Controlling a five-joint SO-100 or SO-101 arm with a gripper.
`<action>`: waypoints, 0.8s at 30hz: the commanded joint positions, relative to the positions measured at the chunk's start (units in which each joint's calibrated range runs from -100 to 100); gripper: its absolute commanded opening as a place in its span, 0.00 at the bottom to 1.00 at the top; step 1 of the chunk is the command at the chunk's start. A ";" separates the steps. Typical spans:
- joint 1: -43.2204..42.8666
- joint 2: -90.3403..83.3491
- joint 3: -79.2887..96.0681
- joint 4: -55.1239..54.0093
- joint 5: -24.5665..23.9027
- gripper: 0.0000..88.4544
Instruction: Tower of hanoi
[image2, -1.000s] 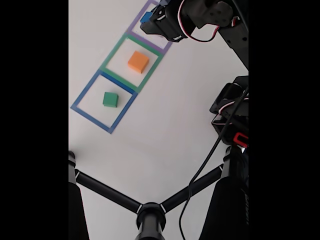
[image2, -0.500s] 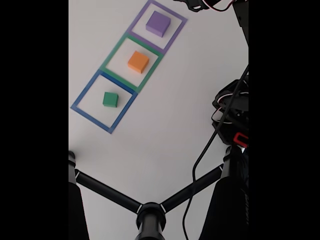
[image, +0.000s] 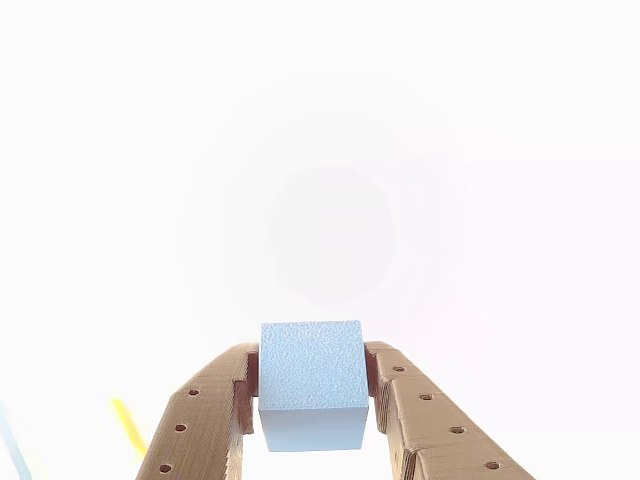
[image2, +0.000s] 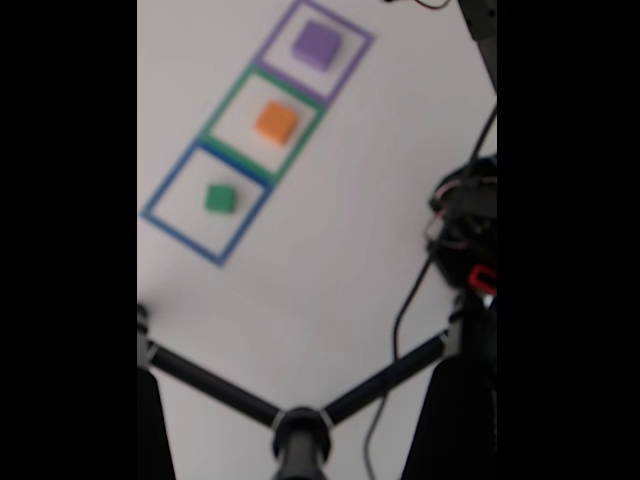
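Note:
In the other view my gripper (image: 312, 400) is shut on a pale blue cube (image: 312, 375), held between two brown perforated fingers (image: 215, 410) against a washed-out white background. In the fixed view, which is blurred, three taped squares run diagonally on the white table. A purple cube (image2: 317, 44) lies in the purple square, an orange cube (image2: 276, 122) in the green square, and a small green cube (image2: 220, 198) in the blue square (image2: 172, 172).
The arm's base with its black motors and a red part (image2: 470, 235) stands at the right of the fixed view, cables hanging from it. Black tripod legs (image2: 300, 425) cross the bottom of that view.
The arm lifted away from the purple square and left the fixed view's top edge, uncovering the purple cube. The fixed view has gone blurry.

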 joint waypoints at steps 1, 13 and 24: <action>-0.30 -2.60 7.97 -9.45 0.00 0.05; -0.01 -2.04 38.42 -45.89 0.00 0.05; -0.97 8.05 48.78 -70.50 0.00 0.05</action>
